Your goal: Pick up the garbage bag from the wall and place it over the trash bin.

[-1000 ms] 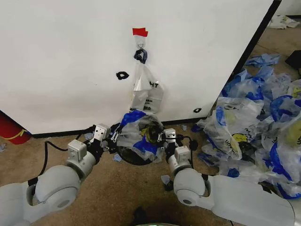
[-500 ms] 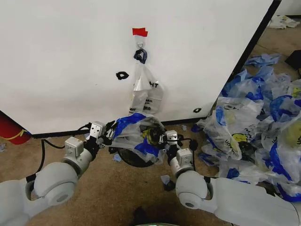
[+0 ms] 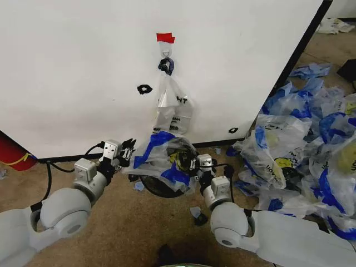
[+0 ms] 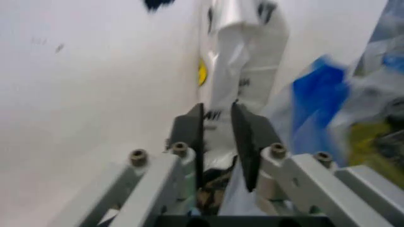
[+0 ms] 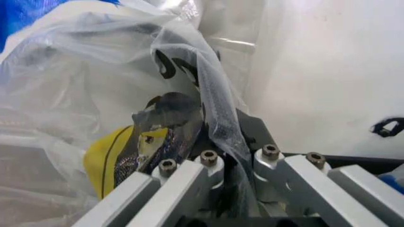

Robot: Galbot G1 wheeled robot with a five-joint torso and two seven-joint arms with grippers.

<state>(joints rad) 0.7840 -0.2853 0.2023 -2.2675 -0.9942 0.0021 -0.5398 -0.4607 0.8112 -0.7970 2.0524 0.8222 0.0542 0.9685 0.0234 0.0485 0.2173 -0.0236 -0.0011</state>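
**Bag half over the bin, and one side looks loose**

Brown carpeted floor runs up to the wall (image 3: 83,67), a white panel with a red tape strip (image 3: 165,38) and a hook still carrying a narrower clear bag (image 3: 173,105). Below it the garbage bag (image 3: 161,158) is spread above the trash bin (image 3: 158,186), whose dark mouth shows under the plastic.

The right gripper (image 3: 196,162) is pinched shut on a fold of the film at the bag's right edge; its wrist view shows plastic bunched between the jaws. The left gripper (image 3: 127,150) sits at the bag's left edge with its jaws nearly closed, a narrow gap between them; whether it holds any film I cannot tell.

Risks, as I judge them: if the left side is free, the bag may sag and collapse into the bin rather than seat over the rim. Thin film pulled from one side could also tear or slip out, and a light bin might tip or slide.

A heap of similar bags (image 3: 311,144) lies to the right, well apart.
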